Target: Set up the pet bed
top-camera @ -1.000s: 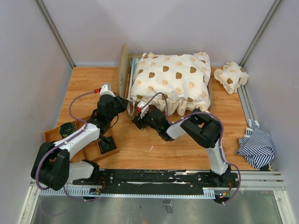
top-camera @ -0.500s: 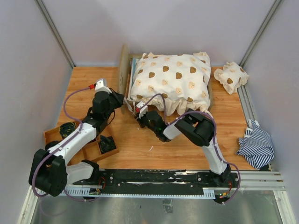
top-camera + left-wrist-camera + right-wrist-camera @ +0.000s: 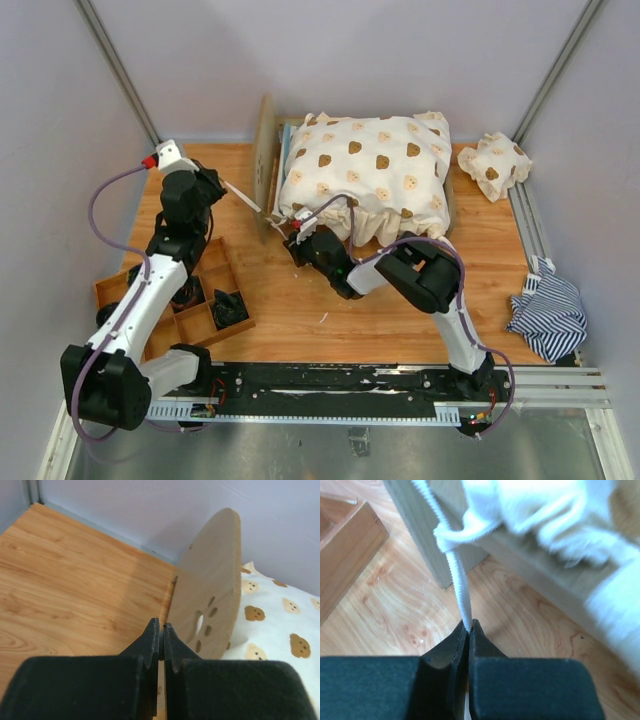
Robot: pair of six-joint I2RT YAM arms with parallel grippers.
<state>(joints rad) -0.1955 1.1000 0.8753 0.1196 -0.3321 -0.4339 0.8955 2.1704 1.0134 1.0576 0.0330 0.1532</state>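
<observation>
The pet bed's plywood headboard (image 3: 266,150) (image 3: 215,580) stands upright at the bed's left end, its paw-print cutout facing my left wrist camera. A cream bear-print ruffled cover (image 3: 365,175) (image 3: 280,625) lies over the bed and hides the mattress. My left gripper (image 3: 216,186) (image 3: 161,625) is shut left of the headboard. A thin white cord (image 3: 245,199) runs taut from it to the bed's near-left corner. My right gripper (image 3: 298,236) (image 3: 469,625) is shut on another white cord (image 3: 457,575), which is knotted at the cover's ruffle beside the frame's leg (image 3: 427,535).
A wooden compartment tray (image 3: 215,262) (image 3: 345,545) with dark items sits at the near left, under the left arm. A small bear-print pillow (image 3: 493,165) lies at the far right. A blue-and-white striped cloth (image 3: 550,312) is bunched at the right edge.
My left gripper has moved up and to the left, away from the bed's corner, drawing its cord taut. My right gripper has shut on its cord and shifted slightly toward the bed.
</observation>
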